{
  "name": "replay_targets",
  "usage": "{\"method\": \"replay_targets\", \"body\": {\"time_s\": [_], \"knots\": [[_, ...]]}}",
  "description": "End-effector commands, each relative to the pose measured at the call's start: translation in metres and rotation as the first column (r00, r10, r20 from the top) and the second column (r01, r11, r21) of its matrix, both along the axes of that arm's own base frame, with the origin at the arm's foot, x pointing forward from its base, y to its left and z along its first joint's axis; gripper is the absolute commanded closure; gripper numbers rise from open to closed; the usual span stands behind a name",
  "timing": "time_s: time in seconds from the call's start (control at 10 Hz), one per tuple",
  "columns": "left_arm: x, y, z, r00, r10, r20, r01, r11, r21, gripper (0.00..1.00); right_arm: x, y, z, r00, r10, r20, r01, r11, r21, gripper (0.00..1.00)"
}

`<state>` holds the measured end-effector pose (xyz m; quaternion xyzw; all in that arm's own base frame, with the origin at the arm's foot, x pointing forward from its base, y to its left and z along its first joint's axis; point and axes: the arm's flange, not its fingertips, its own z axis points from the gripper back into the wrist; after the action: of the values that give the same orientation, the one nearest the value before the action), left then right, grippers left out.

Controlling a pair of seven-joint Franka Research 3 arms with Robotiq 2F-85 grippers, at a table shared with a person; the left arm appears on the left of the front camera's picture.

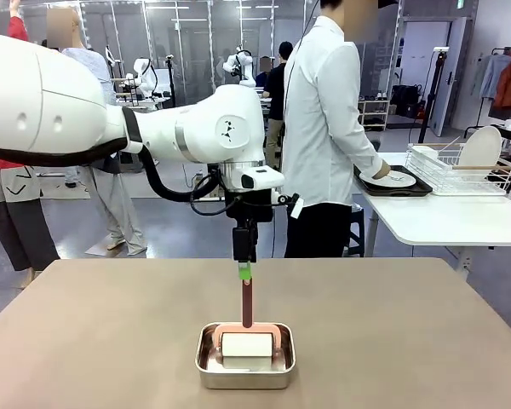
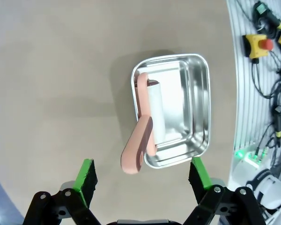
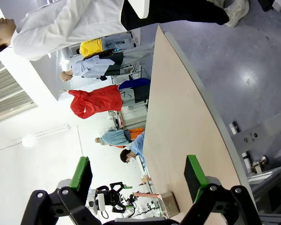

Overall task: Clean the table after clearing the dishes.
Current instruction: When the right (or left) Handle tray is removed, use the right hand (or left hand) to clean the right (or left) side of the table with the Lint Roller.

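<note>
Your left gripper [image 2: 141,171] hovers wide open, empty, over the pink-handled white roller [image 2: 163,108] in the shiny steel pan [image 2: 202,117] at six o'clock on the matte brown table [image 1: 111,324]. Close off-centre and the leaning handle could slip away.

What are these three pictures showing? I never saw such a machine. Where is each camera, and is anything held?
It is a robot with two white arms at a brown table. The front picture looks across the table; the left arm reaches over its middle. The other two come from wrist cameras, looking along each gripper's green-padded fingers. On the table stands a steel pan holding a pink-handled lint roller. The left gripper hangs open above the handle, holding nothing. The right gripper is open and empty too. Beyond, a person touches a plate at a white table.
</note>
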<state>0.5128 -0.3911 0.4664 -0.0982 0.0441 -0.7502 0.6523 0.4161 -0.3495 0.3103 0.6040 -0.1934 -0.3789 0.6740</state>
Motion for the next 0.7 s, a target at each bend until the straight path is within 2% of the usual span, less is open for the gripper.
{"method": "replay_targets", "body": {"time_s": [0.0,0.2,0.4,0.6], "knots": [[0.004,-0.008,-0.004,0.999,0.009,-0.034,-0.008,1.0,0.026,0.0,-0.002,0.003,0.003,1.0,-0.005,-0.007,0.005,1.0,-0.014,0.0],[0.001,-0.011,-0.022,0.996,-0.012,-0.084,0.014,1.0,0.019,0.0,-0.002,0.003,0.003,1.0,-0.005,-0.007,0.005,1.0,-0.014,0.0],[0.0,-0.009,-0.037,0.992,0.01,-0.122,-0.006,0.999,0.034,0.0,-0.002,0.003,0.003,1.0,-0.005,-0.007,0.005,1.0,-0.014,0.0],[0.0,-0.006,-0.045,0.992,0.014,-0.127,-0.009,0.999,0.046,0.0,-0.002,0.003,0.003,1.0,-0.005,-0.007,0.005,1.0,-0.014,0.0]]}}
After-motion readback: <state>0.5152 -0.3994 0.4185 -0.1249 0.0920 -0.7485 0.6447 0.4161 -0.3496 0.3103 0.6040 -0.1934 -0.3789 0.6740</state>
